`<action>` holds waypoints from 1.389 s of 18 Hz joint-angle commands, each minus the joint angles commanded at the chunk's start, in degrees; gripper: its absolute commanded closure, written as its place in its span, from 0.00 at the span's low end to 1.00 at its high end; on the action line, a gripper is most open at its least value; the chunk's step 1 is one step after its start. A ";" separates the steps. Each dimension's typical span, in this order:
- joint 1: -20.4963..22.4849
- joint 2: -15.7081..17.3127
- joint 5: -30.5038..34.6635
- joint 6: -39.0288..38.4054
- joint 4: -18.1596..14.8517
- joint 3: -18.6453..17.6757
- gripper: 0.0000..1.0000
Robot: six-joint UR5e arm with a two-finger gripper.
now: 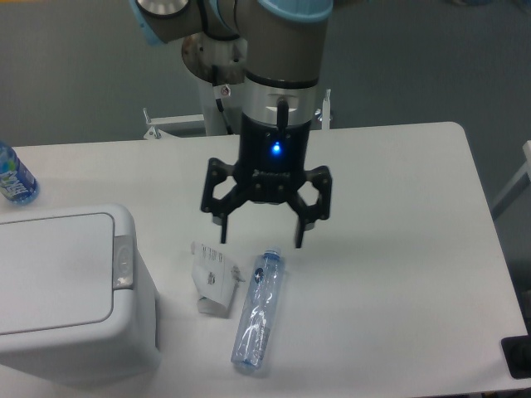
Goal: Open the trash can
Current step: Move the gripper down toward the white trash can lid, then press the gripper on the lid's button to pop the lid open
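the single camera view looks down on a white worktop (398,249) that fills most of the frame, with grey floor behind it along the top.

the bin (70,290) sits at the lower left of the frame, partly cut off by the left edge. it is white and boxy with rounded corners, its flat lid (50,269) lies closed and level, and a small grey button (122,261) sits on the rim at the lid's right side.

the arm (278,50) comes down from the top centre. its black end effector (262,235) hangs over the middle of the worktop, a blue light glowing on its body. the two fingers are spread wide apart, pointing down, and nothing is held between them. it stands well to the right of the bin and apart from it.

just below the end effector, in the lower centre, a clear plastic bottle (258,311) lies on its side, its length running from upper right to lower left. just beside it on the left lies a crumpled white paper (214,279), near the bin's right wall but not touching it.

at the left edge, above the bin, part of a blue-labelled bottle (14,176) shows. a dark object (518,356) is cut off at the lower right corner.
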 joint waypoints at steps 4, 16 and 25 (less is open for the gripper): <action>-1.85 -0.52 -0.62 -3.24 0.09 -1.15 0.00; -5.72 -1.58 -0.62 -6.59 0.26 -1.41 0.00; -6.33 -2.11 -0.45 -7.12 1.05 -1.59 0.00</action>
